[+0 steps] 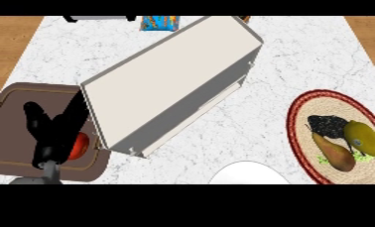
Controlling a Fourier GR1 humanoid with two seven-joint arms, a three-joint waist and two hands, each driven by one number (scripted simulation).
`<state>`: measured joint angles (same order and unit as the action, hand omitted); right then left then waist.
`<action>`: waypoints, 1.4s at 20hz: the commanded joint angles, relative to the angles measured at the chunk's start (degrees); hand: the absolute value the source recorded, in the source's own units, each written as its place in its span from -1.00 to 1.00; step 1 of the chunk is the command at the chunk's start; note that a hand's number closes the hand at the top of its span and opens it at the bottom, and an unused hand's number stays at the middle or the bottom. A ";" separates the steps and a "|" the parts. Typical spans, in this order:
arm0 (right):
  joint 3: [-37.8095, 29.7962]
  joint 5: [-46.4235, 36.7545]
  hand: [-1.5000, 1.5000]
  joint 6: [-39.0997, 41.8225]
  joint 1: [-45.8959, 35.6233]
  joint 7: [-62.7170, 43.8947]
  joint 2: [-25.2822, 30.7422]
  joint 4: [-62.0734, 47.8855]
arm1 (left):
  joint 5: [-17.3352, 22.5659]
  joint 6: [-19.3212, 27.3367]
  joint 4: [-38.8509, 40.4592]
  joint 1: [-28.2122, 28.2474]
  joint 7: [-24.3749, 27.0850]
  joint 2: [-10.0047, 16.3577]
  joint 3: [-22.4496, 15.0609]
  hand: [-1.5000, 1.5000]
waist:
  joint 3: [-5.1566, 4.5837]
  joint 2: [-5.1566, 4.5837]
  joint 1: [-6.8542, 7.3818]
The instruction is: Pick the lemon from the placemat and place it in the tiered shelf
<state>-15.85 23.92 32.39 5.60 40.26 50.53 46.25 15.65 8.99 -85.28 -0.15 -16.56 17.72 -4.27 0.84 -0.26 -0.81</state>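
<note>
Lemon on the round placemat at 3 o'clock, touching a pear, well apart from the tiered shelf at centre. Left hand at 8 o'clock, fingers spread straight, holding nothing, over a brown board.

You have a white, grey-veined table; cream tiered shelf; tan woven placemat rimmed red; yellow lemon; brown pear; dark-brown board; black left hand; blue packet with orange markings.
</note>
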 commanded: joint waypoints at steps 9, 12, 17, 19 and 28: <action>4.54 -9.25 -1.00 4.02 -5.50 2.26 7.22 -4.51 | -0.86 -2.23 4.56 -0.77 -0.32 -1.22 -0.26 0.00 | -0.77 0.14 1.42; 4.08 -10.04 -1.00 3.97 -5.54 1.32 8.11 -6.57 | -1.01 -4.45 5.97 0.33 1.65 -1.01 0.23 0.00 | -0.78 0.16 1.22; 5.15 -11.86 -1.00 -3.27 -5.56 -7.86 6.28 1.50 | -2.66 -1.83 5.00 -3.10 -2.35 -2.20 0.86 0.00 | -0.86 0.30 0.73; 6.67 -13.44 -1.00 -4.26 -6.21 -9.28 4.21 1.12 | -0.69 -4.39 8.01 -2.96 0.06 -1.36 3.52 0.00 | -0.86 0.26 0.80; 8.54 -18.25 -1.00 -6.56 -6.15 -17.12 3.64 8.38 | -0.82 -6.05 3.61 -0.63 -2.36 -1.03 3.93 0.00 | -0.87 0.36 0.84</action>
<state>-7.33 6.77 25.65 -0.82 26.90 53.52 52.10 13.20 5.09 -81.11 -3.29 -16.54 15.92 -1.14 0.37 0.45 -0.07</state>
